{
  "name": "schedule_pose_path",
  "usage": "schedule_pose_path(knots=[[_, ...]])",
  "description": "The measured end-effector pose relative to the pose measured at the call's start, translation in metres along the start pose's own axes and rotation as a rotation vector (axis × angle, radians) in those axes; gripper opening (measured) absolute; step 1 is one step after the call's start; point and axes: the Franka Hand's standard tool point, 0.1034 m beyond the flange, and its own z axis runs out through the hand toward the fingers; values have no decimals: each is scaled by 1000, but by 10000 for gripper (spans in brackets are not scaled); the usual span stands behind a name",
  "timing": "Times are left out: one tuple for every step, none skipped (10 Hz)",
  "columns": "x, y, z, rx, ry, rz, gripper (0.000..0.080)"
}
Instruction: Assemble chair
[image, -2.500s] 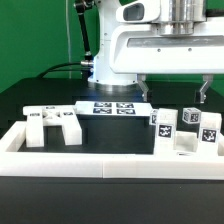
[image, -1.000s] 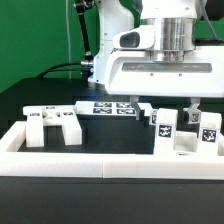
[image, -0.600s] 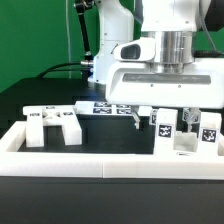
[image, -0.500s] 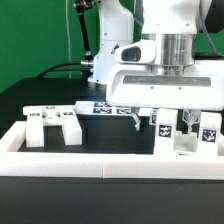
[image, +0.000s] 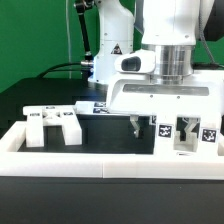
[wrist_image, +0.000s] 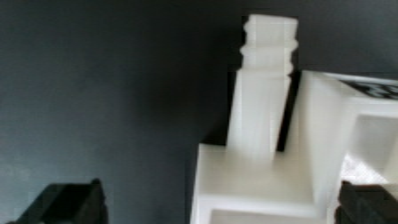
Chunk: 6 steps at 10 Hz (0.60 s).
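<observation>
On the exterior view's right, behind the white border rail (image: 70, 163), the gripper (image: 160, 125) hangs low over a cluster of upright chair parts (image: 164, 133). Its fingers (image: 134, 124) stand wide apart around one part and hold nothing. Another chair piece (image: 55, 124) lies well apart, to the left. The wrist view shows a notched white post (wrist_image: 263, 90).

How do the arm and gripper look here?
Glossy white arm, rounded shells, with a grey metal ring at the wrist. The gripper is a wide white box with two short grey fingers. Black cables run behind the arm.
</observation>
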Motion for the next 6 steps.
schedule_pose_path(knots=[[0,0,0,0,-1,0,649],[-1,1,2,-1,-3,0,649],[-2,1,3,-2,-5,0,649],[-2,1,3,-2,-6,0,500],[-2,1,3,-2,-6,0,500],[-2,1,3,-3,-6,0,323]])
